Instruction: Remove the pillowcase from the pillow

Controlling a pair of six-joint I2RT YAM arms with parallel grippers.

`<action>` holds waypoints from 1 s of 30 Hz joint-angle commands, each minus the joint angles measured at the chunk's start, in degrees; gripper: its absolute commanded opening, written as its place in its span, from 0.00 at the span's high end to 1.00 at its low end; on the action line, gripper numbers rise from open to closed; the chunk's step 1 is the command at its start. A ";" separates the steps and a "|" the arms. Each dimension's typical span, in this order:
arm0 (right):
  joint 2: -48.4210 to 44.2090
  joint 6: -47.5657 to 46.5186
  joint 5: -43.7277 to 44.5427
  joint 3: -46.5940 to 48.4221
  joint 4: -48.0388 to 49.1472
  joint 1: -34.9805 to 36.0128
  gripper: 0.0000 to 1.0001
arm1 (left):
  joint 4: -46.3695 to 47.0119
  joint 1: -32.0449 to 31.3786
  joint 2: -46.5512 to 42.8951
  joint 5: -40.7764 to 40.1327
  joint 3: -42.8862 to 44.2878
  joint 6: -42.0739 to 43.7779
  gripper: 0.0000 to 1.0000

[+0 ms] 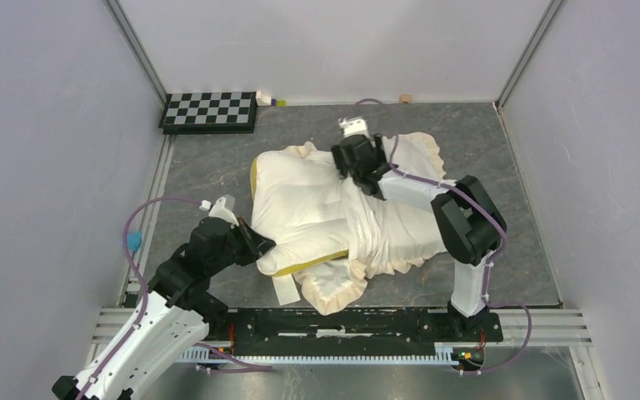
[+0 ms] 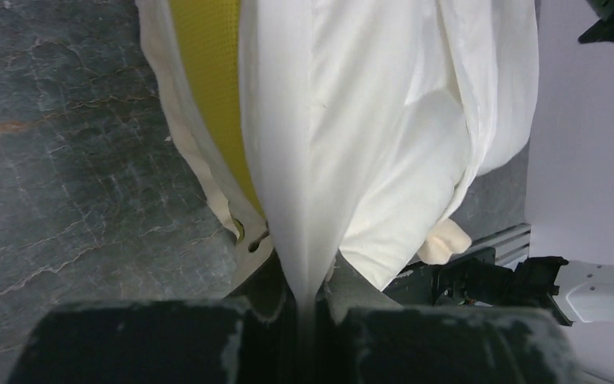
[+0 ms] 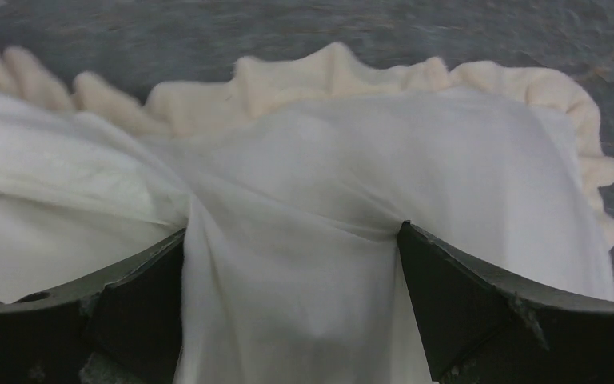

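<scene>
left jaws pinching pillow [image 1: 300,204] edge; right jaws spread astride pillowcase [image 3: 464,176] fold; both are above tabletop [image 1: 200,167]

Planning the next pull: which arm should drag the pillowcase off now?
Right. The right gripper is open astride a fold of pillowcase, so it likely only needs to close and pull. The left gripper is shut on the pillow, anchoring it.
</scene>
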 commanded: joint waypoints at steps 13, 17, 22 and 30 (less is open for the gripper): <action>-5.68 5.22 -3.76 -2.98 -5.72 -25.78 0.01 | -10.74 -0.33 -3.25 -19.59 14.02 7.76 0.98; -8.31 5.06 -5.35 -3.25 -5.38 -27.46 0.01 | -10.30 -0.33 -2.10 -22.62 15.56 9.60 0.98; -14.68 1.25 -20.68 -4.86 2.47 -26.49 0.13 | -4.68 -0.33 3.50 -21.20 16.11 11.78 0.98; -18.88 -7.85 -14.66 7.34 -11.49 -11.93 0.02 | 8.75 -0.24 16.62 -7.70 19.01 9.11 0.98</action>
